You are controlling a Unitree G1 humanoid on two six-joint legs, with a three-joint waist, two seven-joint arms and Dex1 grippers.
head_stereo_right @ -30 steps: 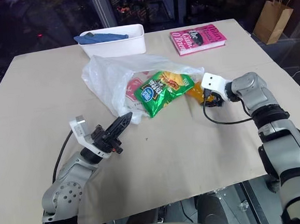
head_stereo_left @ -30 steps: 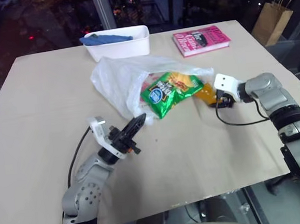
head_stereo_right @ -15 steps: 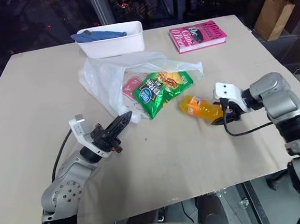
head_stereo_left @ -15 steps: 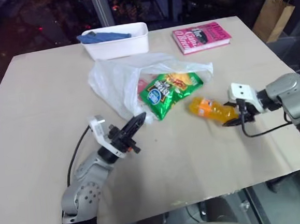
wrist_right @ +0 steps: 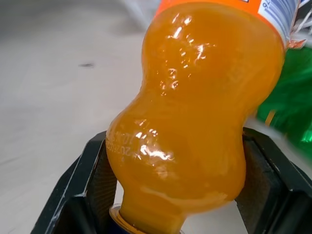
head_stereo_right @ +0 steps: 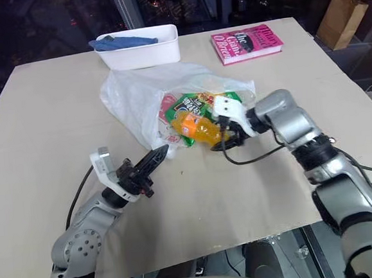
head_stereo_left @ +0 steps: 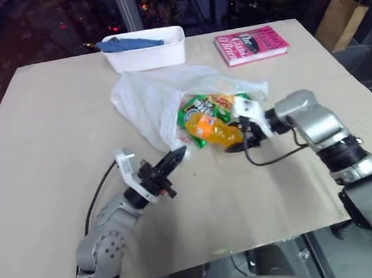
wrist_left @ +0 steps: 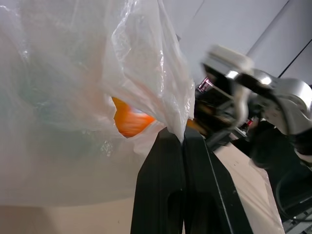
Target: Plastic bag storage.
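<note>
Translucent white crinkly plastic bag [head_stereo_left: 151,100] lies mid-table [head_stereo_left: 43,124], mouth open toward 4 o'clock, red print faintly visible through the film, green chips packet [head_stereo_left: 193,109] inside at the opening. Left gripper [head_stereo_left: 174,158] at the bag's 6 o'clock, fingers pressed together pinching the bag's lower edge. Right gripper [head_stereo_left: 239,138] at the bag's 4 o'clock, clamped around an orange drink bottle [head_stereo_left: 212,128] at the mouth, over the packet.

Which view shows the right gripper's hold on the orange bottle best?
The right wrist view: both fingers clamp the orange bottle near its cap end. The eye views show the right gripper carrying it at the plastic bag mouth; the left wrist view catches an orange patch behind the film.
</note>
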